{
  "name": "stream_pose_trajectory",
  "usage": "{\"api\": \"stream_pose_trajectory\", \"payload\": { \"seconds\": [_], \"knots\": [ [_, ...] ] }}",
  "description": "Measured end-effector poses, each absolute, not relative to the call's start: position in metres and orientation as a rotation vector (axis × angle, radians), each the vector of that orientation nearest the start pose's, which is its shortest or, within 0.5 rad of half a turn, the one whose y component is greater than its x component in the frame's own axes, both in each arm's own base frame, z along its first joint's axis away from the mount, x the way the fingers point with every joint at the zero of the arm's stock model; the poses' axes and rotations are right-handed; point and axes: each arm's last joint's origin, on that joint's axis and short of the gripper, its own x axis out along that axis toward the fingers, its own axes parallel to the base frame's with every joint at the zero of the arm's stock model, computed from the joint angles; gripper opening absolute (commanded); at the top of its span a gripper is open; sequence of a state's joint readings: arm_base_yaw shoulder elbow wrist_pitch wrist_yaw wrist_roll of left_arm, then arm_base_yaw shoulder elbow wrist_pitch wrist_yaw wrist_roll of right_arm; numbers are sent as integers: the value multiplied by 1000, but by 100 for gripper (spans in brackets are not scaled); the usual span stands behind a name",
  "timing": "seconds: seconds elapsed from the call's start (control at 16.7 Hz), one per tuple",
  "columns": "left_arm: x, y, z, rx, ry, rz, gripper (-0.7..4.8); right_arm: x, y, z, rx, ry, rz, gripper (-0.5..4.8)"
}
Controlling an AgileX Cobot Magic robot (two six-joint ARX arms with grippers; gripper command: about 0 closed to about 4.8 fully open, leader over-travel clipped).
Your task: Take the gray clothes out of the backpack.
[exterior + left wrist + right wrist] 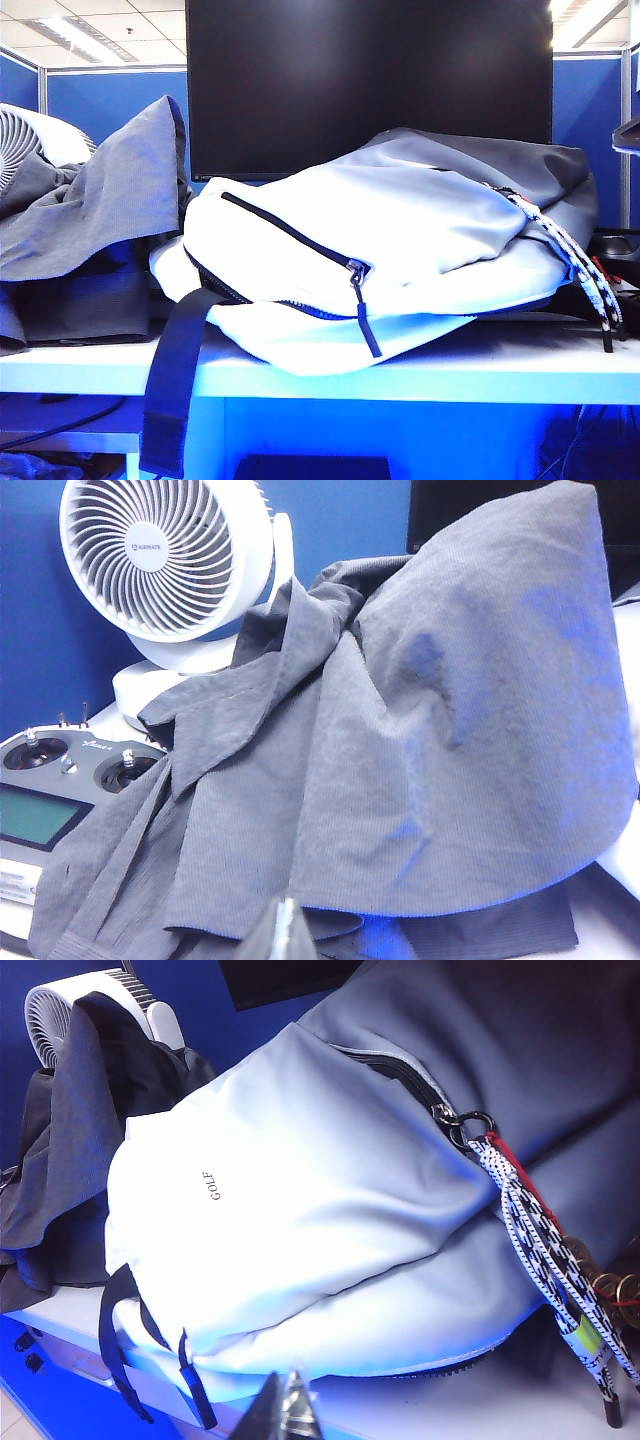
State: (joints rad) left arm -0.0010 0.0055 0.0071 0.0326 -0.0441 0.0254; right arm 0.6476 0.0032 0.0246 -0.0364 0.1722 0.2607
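The white backpack (380, 260) lies on its side on the white table, its black zipper (300, 238) running across the front and a wide black strap (172, 380) hanging over the table's front edge. The gray clothes (95, 230) are heaped outside the backpack, to its left, draped high over other things. In the left wrist view the gray clothes (420, 740) fill the picture, and the left gripper (283, 930) is shut and empty just in front of them. The right gripper (290, 1405) is shut and empty, close to the backpack (300, 1230). Only the tip of the right gripper shows in the exterior view.
A white round fan (165, 560) stands behind the clothes, and a remote controller (60, 780) lies partly under them. A large black monitor (370, 70) stands behind the backpack. White-blue patterned cords (545, 1250) and keys hang at the backpack's right end.
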Motion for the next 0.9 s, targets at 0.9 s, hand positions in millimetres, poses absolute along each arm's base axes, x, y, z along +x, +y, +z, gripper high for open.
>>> {"api": "stream_pose_trajectory", "payload": {
  "seconds": [0.9],
  "knots": [
    [98,1,169,25,-33,42,-5,97,-6,165,154,3,-63,-1]
  ]
}}
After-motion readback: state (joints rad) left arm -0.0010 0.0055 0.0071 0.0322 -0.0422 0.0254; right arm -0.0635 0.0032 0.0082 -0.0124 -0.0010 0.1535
